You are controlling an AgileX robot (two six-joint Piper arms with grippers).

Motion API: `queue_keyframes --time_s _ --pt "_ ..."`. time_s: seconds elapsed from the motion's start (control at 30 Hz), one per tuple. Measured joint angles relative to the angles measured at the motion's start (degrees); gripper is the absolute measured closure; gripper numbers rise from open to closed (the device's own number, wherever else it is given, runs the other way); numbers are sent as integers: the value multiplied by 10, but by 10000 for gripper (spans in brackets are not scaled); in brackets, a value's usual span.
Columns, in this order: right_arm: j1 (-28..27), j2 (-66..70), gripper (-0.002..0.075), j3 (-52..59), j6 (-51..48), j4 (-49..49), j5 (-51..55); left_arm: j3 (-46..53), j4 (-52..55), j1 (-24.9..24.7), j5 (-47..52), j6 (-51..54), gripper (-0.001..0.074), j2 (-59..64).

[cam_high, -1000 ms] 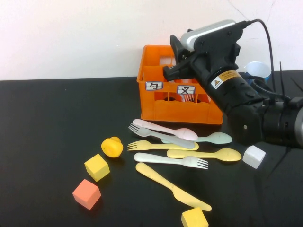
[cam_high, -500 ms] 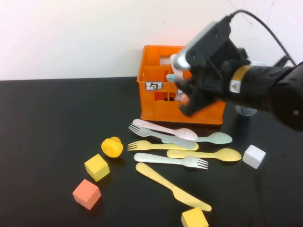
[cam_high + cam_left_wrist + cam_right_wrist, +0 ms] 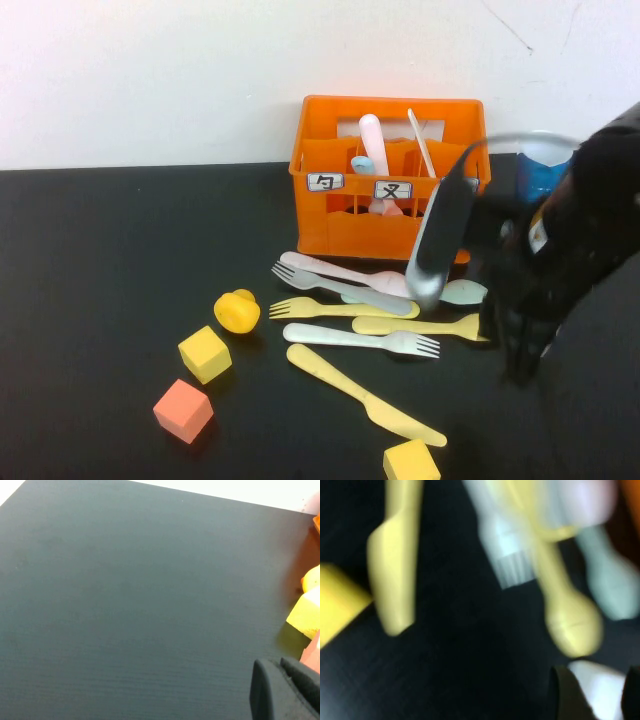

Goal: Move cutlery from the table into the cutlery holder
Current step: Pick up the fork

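Observation:
The orange cutlery holder (image 3: 330, 230) stands at the back of the black table (image 3: 100, 300). A pink piece (image 3: 372, 140) and a cream piece (image 3: 421, 140) stand in it. In front lie a pink spoon (image 3: 340, 272), a blue-grey fork (image 3: 330, 288), a yellow fork (image 3: 330, 308), a mint spoon (image 3: 462, 292), a yellow spoon (image 3: 410, 325), a pale mint fork (image 3: 355, 338) and a yellow knife (image 3: 360, 395). My right gripper (image 3: 520, 365) is blurred, at the right of the cutlery. In the right wrist view it (image 3: 595, 700) is open over a white cube (image 3: 600, 687), beside the yellow spoon (image 3: 567, 625). My left gripper (image 3: 285, 687) is shut over bare table.
A yellow cube (image 3: 205, 353), an orange-red cube (image 3: 183, 410) and a yellow duck-like toy (image 3: 237, 311) lie left of the cutlery. Another yellow cube (image 3: 410, 462) lies at the front edge. A blue cup (image 3: 545, 165) stands behind my right arm.
My right arm has swung from over the holder down to well above the table at the right of the cutlery. A pink piece now stands in the holder.

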Motion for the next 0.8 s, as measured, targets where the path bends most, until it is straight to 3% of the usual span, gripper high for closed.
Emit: queue_keyframes --time_s 0.13,0.33,0.67,0.8 --pt "10 40 482 -14 -135 52 84 0 0 0 0 0 736 0" --pt "10 105 482 -69 -230 140 144 0 0 0 0 0 736 0" --pt "10 200 483 -199 -231 137 160 0 0 0 0 0 736 0" --pt "10 229 475 -222 -177 108 135 0 0 0 0 0 736 0"
